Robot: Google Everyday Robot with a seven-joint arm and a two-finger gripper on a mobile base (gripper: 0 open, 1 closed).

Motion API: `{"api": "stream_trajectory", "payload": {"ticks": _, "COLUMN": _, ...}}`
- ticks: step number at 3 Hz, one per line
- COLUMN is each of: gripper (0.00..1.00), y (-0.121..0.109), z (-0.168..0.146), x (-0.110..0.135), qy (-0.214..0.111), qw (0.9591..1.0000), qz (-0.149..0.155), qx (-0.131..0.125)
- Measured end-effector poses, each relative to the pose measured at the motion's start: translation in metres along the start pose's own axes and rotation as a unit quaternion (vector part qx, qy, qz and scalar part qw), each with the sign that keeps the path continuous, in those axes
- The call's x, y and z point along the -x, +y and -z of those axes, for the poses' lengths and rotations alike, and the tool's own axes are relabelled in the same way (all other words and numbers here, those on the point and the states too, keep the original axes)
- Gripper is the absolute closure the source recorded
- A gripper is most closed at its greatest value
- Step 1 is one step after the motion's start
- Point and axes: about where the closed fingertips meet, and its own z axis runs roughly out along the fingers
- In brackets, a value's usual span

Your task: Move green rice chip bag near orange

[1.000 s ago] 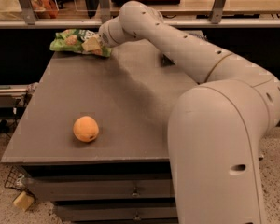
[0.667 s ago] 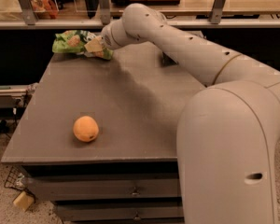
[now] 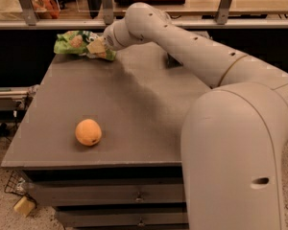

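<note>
The green rice chip bag (image 3: pixel 76 42) lies crumpled at the far left corner of the grey table (image 3: pixel 134 104), with pale rice cakes pictured on it. My gripper (image 3: pixel 99 47) is at the bag's right end, touching or overlapping it; the wrist hides how it meets the bag. The orange (image 3: pixel 88 132) sits near the table's front left, far from the bag and the gripper.
A small dark object (image 3: pixel 172 60) sits behind my arm at the table's far right. My arm's large links (image 3: pixel 235 143) cover the table's right side. Drawers (image 3: pixel 110 195) are below the table top, and a railing and shelf (image 3: pixel 134 23) run behind it.
My arm's near links have shifted slightly to the right. The gripper stays at the bag's right end, and the bag and orange have hardly moved.
</note>
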Motion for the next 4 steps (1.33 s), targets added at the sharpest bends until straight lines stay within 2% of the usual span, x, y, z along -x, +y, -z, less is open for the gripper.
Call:
{"api": "stream_trajectory", "payload": {"ticks": 2, "gripper": 0.98, "y": 0.0, "z": 0.0005, "x": 0.0008, "qy": 0.0, "qw": 1.0, "qz": 0.0, "qx": 0.0}}
{"api": "stream_trajectory", "payload": {"ticks": 3, "gripper": 0.76, "y": 0.0, "z": 0.0009, "x": 0.0014, "qy": 0.0, "qw": 1.0, "qz": 0.0, "qx": 0.0}}
{"api": "stream_trajectory", "payload": {"ticks": 4, "gripper": 0.45, "y": 0.0, "z": 0.0013, "x": 0.0019, "qy": 0.0, "qw": 1.0, "qz": 0.0, "qx": 0.0}}
